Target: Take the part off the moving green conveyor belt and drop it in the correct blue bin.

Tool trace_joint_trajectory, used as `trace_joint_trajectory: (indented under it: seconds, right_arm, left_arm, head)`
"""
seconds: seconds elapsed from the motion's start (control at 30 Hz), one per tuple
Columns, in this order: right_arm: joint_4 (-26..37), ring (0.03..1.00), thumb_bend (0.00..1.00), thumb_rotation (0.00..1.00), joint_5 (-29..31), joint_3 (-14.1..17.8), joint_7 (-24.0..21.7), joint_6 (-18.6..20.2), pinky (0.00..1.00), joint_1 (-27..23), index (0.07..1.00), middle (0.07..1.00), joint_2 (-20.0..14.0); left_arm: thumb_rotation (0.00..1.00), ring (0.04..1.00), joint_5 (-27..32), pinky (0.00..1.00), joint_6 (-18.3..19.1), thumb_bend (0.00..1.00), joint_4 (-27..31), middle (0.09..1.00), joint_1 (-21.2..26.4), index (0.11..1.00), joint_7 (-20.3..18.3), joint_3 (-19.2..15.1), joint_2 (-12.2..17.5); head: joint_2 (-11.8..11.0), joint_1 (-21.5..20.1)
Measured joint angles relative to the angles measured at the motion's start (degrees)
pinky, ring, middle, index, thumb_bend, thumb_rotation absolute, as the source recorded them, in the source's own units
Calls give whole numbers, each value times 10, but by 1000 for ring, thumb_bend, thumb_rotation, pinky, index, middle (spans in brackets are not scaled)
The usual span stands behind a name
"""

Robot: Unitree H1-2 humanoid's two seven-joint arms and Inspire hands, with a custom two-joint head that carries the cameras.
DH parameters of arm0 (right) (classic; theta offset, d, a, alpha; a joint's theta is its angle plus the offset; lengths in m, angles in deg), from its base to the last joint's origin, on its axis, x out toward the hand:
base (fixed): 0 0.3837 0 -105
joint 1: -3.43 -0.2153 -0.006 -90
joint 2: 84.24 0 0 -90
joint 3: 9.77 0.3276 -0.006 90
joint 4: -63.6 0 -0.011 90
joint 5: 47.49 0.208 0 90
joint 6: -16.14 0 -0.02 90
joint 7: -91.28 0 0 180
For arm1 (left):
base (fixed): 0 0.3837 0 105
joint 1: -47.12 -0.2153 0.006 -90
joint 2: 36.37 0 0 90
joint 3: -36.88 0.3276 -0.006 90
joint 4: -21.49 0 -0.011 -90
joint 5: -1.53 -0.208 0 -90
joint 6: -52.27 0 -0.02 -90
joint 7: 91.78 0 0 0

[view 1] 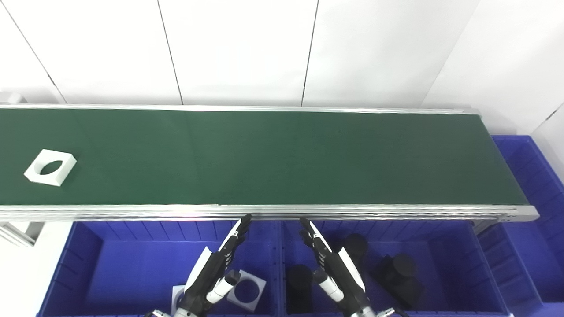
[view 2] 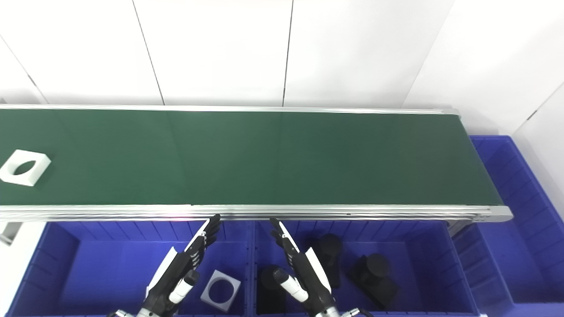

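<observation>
A white square part with a round hole lies flat on the green conveyor belt at its far left; it also shows in the right eye view. My left hand is open and empty, fingers straight, above the left blue bin near the belt's front rail. My right hand is open and empty above the middle blue bin. Both hands are far to the right of the part.
The left bin holds white square parts with holes. The middle bin holds several black cylinder parts. Another blue bin stands at the belt's right end. The belt's metal front rail runs just beyond the fingertips.
</observation>
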Motion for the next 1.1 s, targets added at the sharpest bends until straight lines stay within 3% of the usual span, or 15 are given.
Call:
trace_joint_trajectory:
  seconds: [0.27, 0.43, 0.7, 1.1]
  right_arm:
    - [-4, 978, 930, 963, 8, 0, -2, 0, 981, 0, 997, 1000, -2]
    - [-9, 967, 915, 990, 17, 2, -4, 0, 968, 0, 1000, 1000, -14]
    - [-22, 970, 882, 966, 13, 1, 0, 0, 966, -2, 996, 997, -30]
    - [-31, 968, 879, 943, 32, 6, -4, 0, 967, -6, 1000, 992, -33]
  left_arm:
    - [1000, 1000, -3, 992, 0, 840, -2, 996, 0, 987, 3, 4, 0]
    - [972, 985, -16, 973, 0, 879, -20, 981, 3, 967, 20, 16, -10]
    - [984, 995, -28, 985, 0, 899, -36, 988, 9, 972, 40, 27, -22]
    - [961, 992, -41, 970, 0, 950, -65, 983, 21, 965, 61, 48, -26]
  head:
    - [-10, 40]
    - [-41, 94]
    - [-64, 113]
    - [-78, 141]
